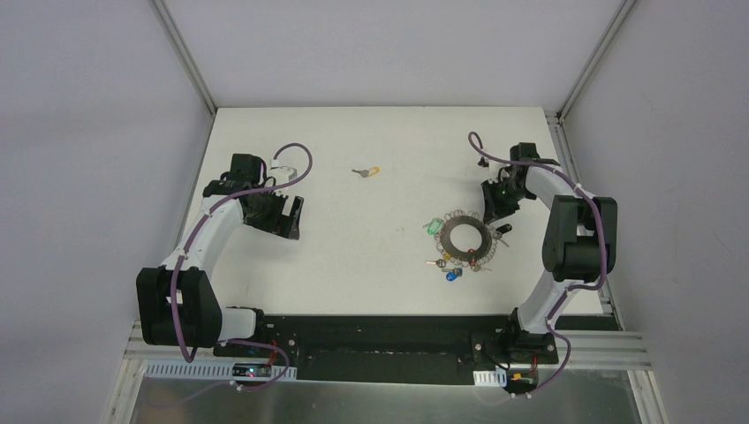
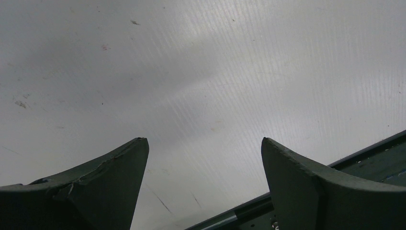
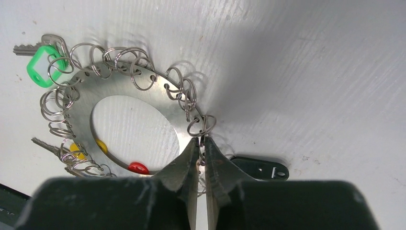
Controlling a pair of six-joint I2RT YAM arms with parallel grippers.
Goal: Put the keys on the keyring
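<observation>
The keyring [image 1: 465, 238] lies flat on the white table, right of centre, a grey metal ring fringed with wire loops. Green [image 1: 432, 226], blue [image 1: 453, 275] and black [image 1: 503, 230] keys hang round it. A loose yellow key [image 1: 366, 172] lies apart at the far middle. My right gripper [image 1: 496, 215] stands at the ring's far right rim. In the right wrist view it [image 3: 201, 140] is shut on a wire loop at the keyring's [image 3: 163, 103] edge, with the black key [image 3: 261, 168] beside it. My left gripper [image 1: 287, 216] is open and empty [image 2: 205, 140] over bare table.
The green key [image 3: 43, 64], a red head [image 3: 138, 167] and a yellow head [image 3: 101, 145] show round the ring in the right wrist view. A dark rail [image 2: 364, 153] runs along the table's edge near the left gripper. Grey walls enclose the table.
</observation>
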